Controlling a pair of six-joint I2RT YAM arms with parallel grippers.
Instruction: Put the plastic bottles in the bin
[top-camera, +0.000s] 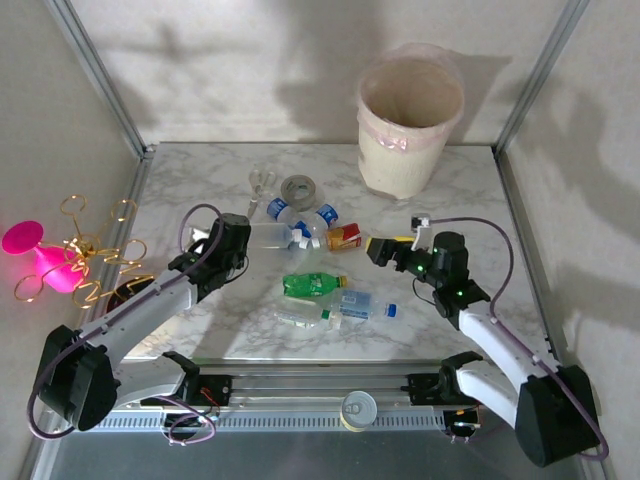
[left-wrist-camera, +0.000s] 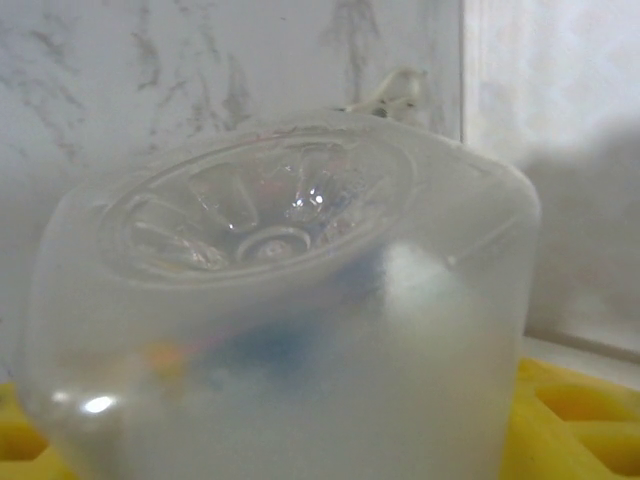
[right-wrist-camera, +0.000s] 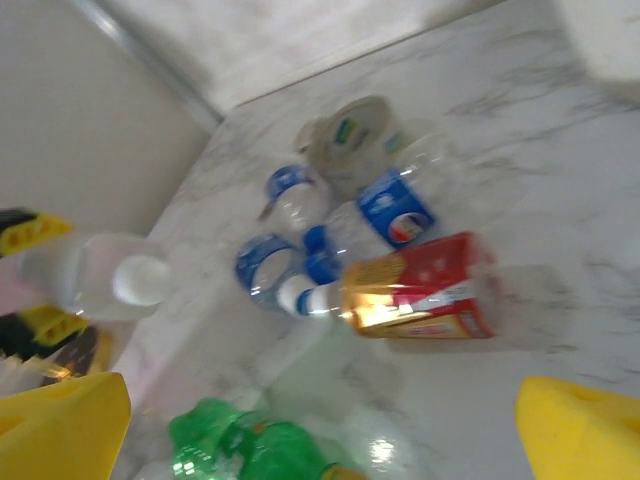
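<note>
Marbled worktop (top-camera: 190, 180), white-walled booth. The bin (top-camera: 400, 165) stands upright at the far right corner, mouth up, well apart from the bottles, which lie scattered mid-worktop between the two arms.

Left fingers (right-wrist-camera: 45, 325): pressed against opposite sides of a clear bottle (top-camera: 275, 236) near its base end. We log this as a grip. As far as we can tell, the bottle is already lifted clear of the worktop. We judge the hold was taken across the body because that is the narrow way round a lying bottle. It also leaves the bottle's length free to be taken by the right gripper.

Orientation: the clear bottle is held on its side, long axis roughly left-right across the worktop. Its moulded base (left-wrist-camera: 270, 240) faces the left wrist camera, and its white cap (right-wrist-camera: 140, 280) points toward the right arm.

Right fingers (right-wrist-camera: 585, 435): spread wide with nothing between them, hovering just beside the orange-red drink container (top-camera: 345, 237) and aimed toward the left gripper. We judge they are poised to take the clear bottle from the left gripper.

Others: the green bottle (top-camera: 312, 285) lies on its side, also left-right. The blue-labelled bottle (top-camera: 365, 305) lies just beside it, cap to the right. The tape roll (top-camera: 298, 190) sits beyond the cluster and is not for the bin.
</note>
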